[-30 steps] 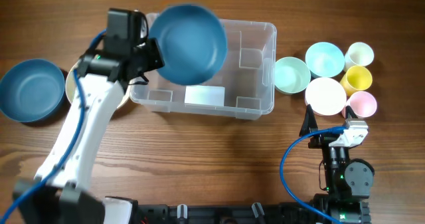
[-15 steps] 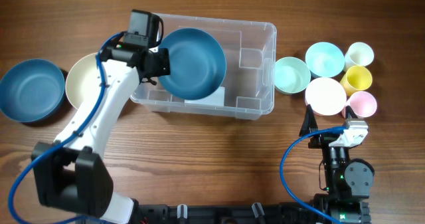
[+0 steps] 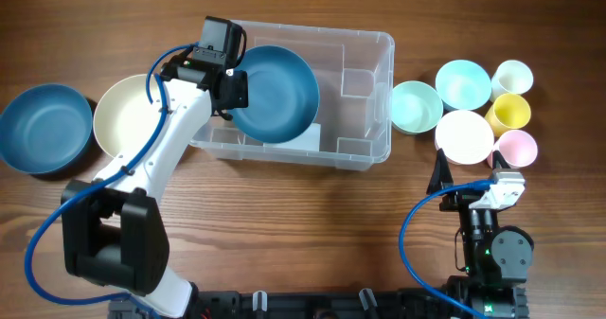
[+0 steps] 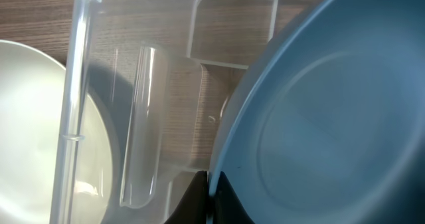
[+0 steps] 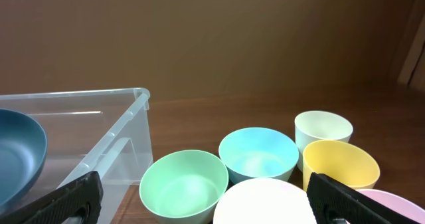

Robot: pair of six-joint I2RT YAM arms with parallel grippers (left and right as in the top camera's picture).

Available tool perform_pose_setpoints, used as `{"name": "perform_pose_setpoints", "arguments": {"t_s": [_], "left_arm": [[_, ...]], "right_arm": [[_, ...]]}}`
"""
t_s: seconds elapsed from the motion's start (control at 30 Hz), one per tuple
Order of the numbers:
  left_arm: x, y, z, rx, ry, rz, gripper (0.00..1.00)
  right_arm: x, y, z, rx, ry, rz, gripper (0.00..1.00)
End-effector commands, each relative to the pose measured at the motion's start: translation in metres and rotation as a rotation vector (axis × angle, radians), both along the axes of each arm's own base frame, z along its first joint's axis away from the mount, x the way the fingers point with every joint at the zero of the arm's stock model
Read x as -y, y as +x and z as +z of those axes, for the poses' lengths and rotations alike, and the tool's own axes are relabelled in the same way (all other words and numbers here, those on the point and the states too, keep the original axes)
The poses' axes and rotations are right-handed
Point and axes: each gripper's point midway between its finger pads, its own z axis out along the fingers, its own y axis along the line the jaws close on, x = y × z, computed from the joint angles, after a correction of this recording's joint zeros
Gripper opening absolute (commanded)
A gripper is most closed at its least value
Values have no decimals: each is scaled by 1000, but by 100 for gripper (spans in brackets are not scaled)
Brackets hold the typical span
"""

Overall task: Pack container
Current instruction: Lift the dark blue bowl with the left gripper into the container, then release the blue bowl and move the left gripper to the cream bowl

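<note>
1. A dark blue bowl (image 3: 43, 128) sits at the far left of the table (image 3: 284, 229). A cream bowl (image 3: 118, 120) lies just beside it on the right, partly under the left arm.
2. The left gripper (image 3: 230, 90) reaches over the left wall of the container (image 3: 371, 101). Its fingers (image 4: 199, 201) are clamped on the left rim of a second blue bowl (image 3: 276, 92) — the wrist view shows a dark finger pressed right against that rim.
3. The container stands at the far middle of the table, between the cream bowl and the pastel dishes. The second blue bowl is inside its left half, covering part of the white label (image 3: 308, 141) on the base. Whether the bowl rests on the base cannot be told.
4. A mint bowl (image 3: 417, 106) stands just beside the container's right wall. Clustered close to its right are a light blue bowl (image 3: 463, 83) and a white bowl (image 3: 464, 136), then a white cup (image 3: 512, 77), a yellow cup (image 3: 509, 113) and a pink cup (image 3: 517, 150).
5. The right gripper (image 3: 469, 185) sits at the near right, just short of the white bowl — fingers spread wide, holding nothing.
</note>
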Motion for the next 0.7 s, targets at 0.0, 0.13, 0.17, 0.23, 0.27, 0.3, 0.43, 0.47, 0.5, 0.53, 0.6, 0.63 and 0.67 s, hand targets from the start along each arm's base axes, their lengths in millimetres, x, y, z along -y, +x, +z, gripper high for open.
{"name": "perform_pose_setpoints", "arguments": {"t_s": [0.0,0.13,0.17,0.23,0.27,0.3,0.43,0.47,0.5,0.53,0.6,0.63,0.67], "left_arm": [[1,6,3,16,14,-10,4],[0,6,2,13,18,-9,20],[0,6,2,14,21,-7,22],[-4,7,2,20,42,2,27],[-7,8,3,24,59,10,29],[-10,8,4,28,72,15,30],[-11,8,7,35,79,20,32],[-11,8,8,37,78,20,32],[-12,8,9,40,78,20,31],[-12,8,14,52,74,21,31],[-12,7,27,79,63,30,31],[-12,7,37,103,46,52,32],[-13,7,50,131,26,80,33]], "right_arm": [[-2,0,0,2,-4,12,100],[-2,0,-1,-1,-3,12,100],[-2,0,-1,-1,-3,12,100],[-2,0,-1,-1,-3,12,100],[-2,0,-1,-1,-3,12,100],[-2,0,-1,-1,-3,12,100],[-2,0,-1,-1,-3,12,100],[-2,0,-1,0,-3,12,100],[-2,0,-1,-1,-3,12,100],[-2,0,-1,-1,-3,12,100],[-2,0,-1,-1,-3,12,100],[-2,0,-1,-1,-3,12,100],[-2,0,-1,-1,-3,12,100]]}}
